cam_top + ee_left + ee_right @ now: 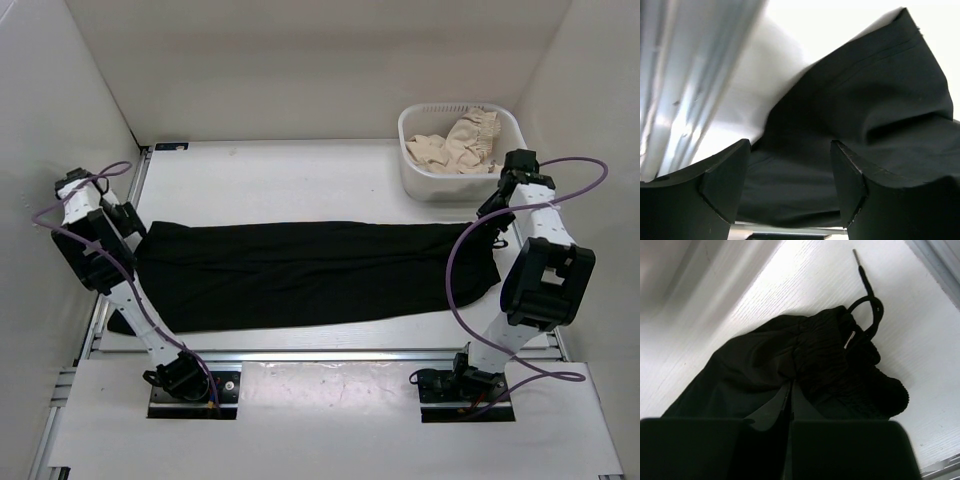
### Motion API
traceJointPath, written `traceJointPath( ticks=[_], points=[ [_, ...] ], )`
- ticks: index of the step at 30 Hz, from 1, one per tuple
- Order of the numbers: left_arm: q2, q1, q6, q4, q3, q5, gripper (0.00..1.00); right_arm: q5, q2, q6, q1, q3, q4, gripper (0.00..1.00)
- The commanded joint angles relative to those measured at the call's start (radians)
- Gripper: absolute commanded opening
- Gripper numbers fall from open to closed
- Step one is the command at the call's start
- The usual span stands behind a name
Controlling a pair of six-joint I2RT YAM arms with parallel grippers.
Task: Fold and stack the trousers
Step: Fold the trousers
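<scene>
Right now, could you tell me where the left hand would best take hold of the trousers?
Probably the hem of the trousers, from above with the open left hand: that stitched edge lies free, below it, at the left of the table.

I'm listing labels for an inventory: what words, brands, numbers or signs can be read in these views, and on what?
None: no view shows text that can be read.
The trousers, their drawstring, the basket and the beige cloth show no print.
A small dark strip at the far left corner of the table is too small to read.
</scene>
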Motion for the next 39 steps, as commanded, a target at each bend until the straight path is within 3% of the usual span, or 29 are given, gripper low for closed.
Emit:
traceJointPath(
  ticks=[1, 4, 5, 7, 9, 10, 22, 26, 31, 34, 39],
  points=[
    [0.018, -0.029, 0.0, 0.033, 0.002, 0.053, 0.76, 0.029, -0.002, -0.017, 0.017, 0.045, -0.021, 0.0],
    [0.041, -0.029, 0.0, 0.033, 0.002, 0.053, 0.63, 0.047, -0.013, -0.017, 0.017, 0.036, -0.03, 0.0],
    [0.041, -0.029, 0.0, 0.033, -0.019, 0.053, 0.53, 0.048, -0.025, -0.017, 0.017, 0.036, -0.03, 0.0],
    [0.041, -0.029, 0.0, 0.033, -0.048, 0.042, 0.44, 0.058, -0.037, -0.017, 0.017, 0.036, -0.03, 0.0],
    [0.029, -0.029, 0.0, 0.033, -0.088, 0.033, 0.2, 0.058, -0.037, -0.026, 0.017, 0.027, -0.03, 0.0],
    [0.02, -0.029, 0.0, 0.033, -0.088, 0.033, 0.14, 0.069, -0.046, -0.037, 0.017, 0.027, -0.03, 0.0],
    [-0.063, -0.039, 0.0, -0.014, 0.194, -0.114, 0.14, 0.069, -0.083, -0.135, 0.008, 0.086, -0.03, 0.0],
    [-0.12, -0.039, 0.0, -0.074, 0.205, -0.157, 0.14, 0.039, -0.149, -0.155, -0.012, 0.045, -0.02, 0.0],
    [-0.259, 0.023, 0.0, -0.146, 0.102, -0.217, 0.14, -0.032, -0.246, -0.155, -0.045, -0.061, -0.007, 0.0],
    [-0.388, 0.091, 0.0, -0.146, -0.059, -0.329, 0.14, -0.032, -0.379, -0.146, -0.055, -0.148, -0.032, 0.0],
    [-0.529, 0.195, 0.0, -0.128, -0.399, -0.361, 0.14, -0.005, -0.532, -0.102, -0.055, -0.355, -0.041, 0.0]
  ],
)
